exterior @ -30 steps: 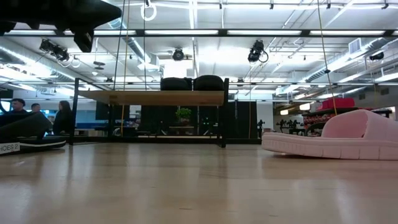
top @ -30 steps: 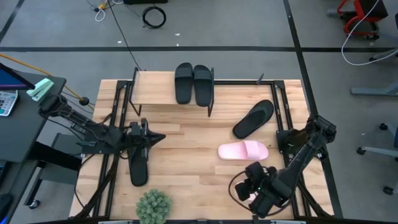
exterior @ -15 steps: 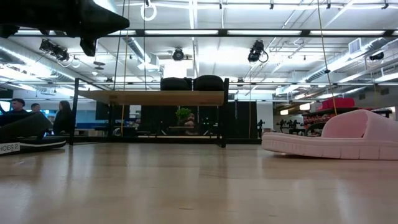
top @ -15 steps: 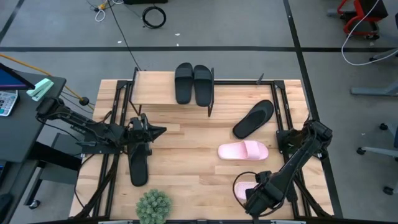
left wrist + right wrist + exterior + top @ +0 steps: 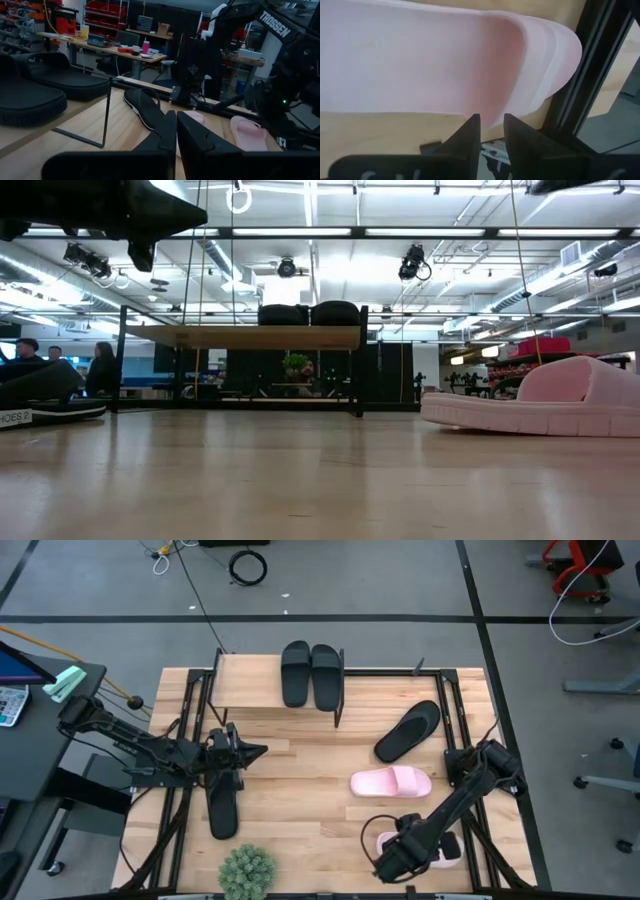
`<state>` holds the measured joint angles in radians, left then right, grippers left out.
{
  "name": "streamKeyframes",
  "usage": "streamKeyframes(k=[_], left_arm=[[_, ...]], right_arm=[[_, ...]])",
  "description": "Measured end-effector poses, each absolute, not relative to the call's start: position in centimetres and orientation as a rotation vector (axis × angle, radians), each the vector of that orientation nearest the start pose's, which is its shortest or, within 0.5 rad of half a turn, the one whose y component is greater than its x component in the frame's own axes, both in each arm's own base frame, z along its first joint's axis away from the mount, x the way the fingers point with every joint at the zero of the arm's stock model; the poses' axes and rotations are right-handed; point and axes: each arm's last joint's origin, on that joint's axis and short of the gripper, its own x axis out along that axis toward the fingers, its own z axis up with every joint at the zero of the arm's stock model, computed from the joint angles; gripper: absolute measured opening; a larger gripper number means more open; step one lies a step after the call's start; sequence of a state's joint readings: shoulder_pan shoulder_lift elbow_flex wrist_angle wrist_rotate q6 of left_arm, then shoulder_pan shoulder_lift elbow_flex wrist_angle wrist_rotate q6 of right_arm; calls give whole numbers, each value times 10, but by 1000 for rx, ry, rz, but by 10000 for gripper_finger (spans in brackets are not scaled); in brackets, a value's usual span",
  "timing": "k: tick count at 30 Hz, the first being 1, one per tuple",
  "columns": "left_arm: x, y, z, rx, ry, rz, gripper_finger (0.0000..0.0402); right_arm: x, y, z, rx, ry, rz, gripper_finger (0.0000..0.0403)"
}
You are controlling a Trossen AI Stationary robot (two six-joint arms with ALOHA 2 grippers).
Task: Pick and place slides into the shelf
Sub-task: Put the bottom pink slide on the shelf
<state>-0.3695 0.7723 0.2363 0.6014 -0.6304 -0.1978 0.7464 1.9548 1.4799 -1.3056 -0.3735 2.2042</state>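
Near the left edge of the tabletop (image 5: 300, 820), the left gripper (image 5: 250, 752) hovers over the boards with its two fingers pressed together on nothing, as the left wrist view shows. Directly beneath that arm lies a thin black slide (image 5: 222, 808), pointing toward the front edge, and a small green plant (image 5: 246, 872) sits at the front edge just beside it. Against the back edge stands the shelf (image 5: 250, 682), with a pair of wide-strap black slides (image 5: 311, 673) side by side on its light top board, at the right end. Right of centre, another thin black slide (image 5: 408, 731) lies at a slant, apart from the shelf, and a pale pink slide (image 5: 391, 782) lies crosswise just in front of it. At the front right corner, the right gripper (image 5: 392, 862) hangs low over the second pink slide (image 5: 445, 846), which lies by the table's dark frame; its fingers stand slightly parted and hold nothing.
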Motion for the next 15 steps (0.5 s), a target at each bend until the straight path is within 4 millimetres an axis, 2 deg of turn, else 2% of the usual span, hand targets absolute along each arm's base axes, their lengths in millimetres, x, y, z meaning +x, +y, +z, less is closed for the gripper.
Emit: streamKeyframes(k=[5,15], left_arm=[[158,-43,220,-228,-83,255,16],[158,-43,220,-227,-83,255,22]], right_arm=[[246,242,191,1020,1661,-1394,92],[238,240,193,949,1657,-1465,92]])
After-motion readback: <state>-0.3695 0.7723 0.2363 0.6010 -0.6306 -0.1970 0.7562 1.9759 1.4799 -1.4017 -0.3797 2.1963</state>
